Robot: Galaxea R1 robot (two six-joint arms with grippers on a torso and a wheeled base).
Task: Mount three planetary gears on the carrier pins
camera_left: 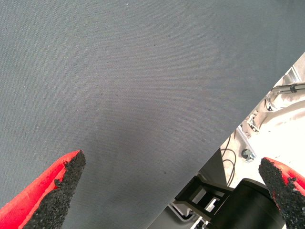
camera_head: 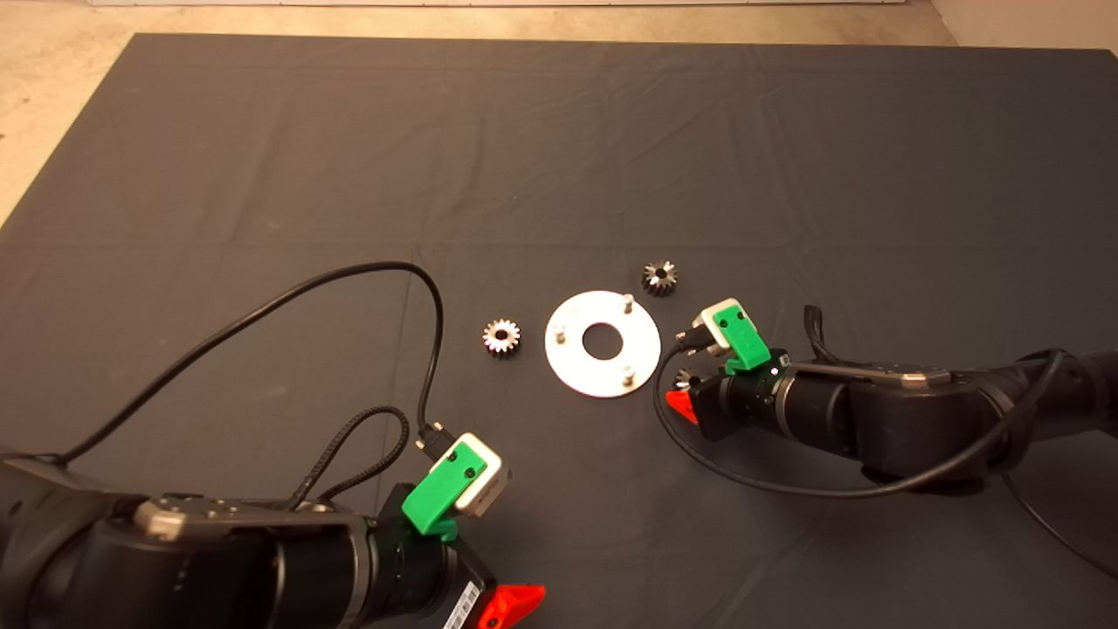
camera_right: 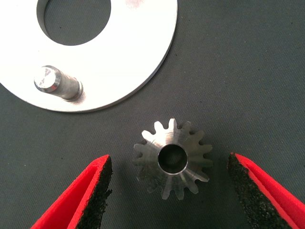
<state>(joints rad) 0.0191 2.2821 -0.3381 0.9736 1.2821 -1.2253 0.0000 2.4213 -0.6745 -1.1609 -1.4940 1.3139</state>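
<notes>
The silver carrier disc point(camera_head: 603, 342) lies mid-mat with three upright pins point(camera_head: 627, 303), all bare. One planetary gear point(camera_head: 501, 336) lies left of the disc and another point(camera_head: 659, 278) at its far right. A third gear point(camera_head: 684, 378) lies beside the disc's right edge. My right gripper point(camera_head: 686, 390) is low over that gear. In the right wrist view the gripper point(camera_right: 169, 162) is open, and the gear point(camera_right: 172, 159) lies between the fingers point(camera_right: 93, 193) without touching them. The disc point(camera_right: 133, 62) and one pin point(camera_right: 55, 82) are just beyond. My left gripper point(camera_head: 517, 604) waits open at the near edge.
A black cable point(camera_head: 349, 273) loops over the mat from the left arm toward the left gear. The left wrist view shows the open left gripper point(camera_left: 171, 167) over bare mat point(camera_left: 119, 86) and the mat's edge with floor hardware point(camera_left: 248, 155) past it.
</notes>
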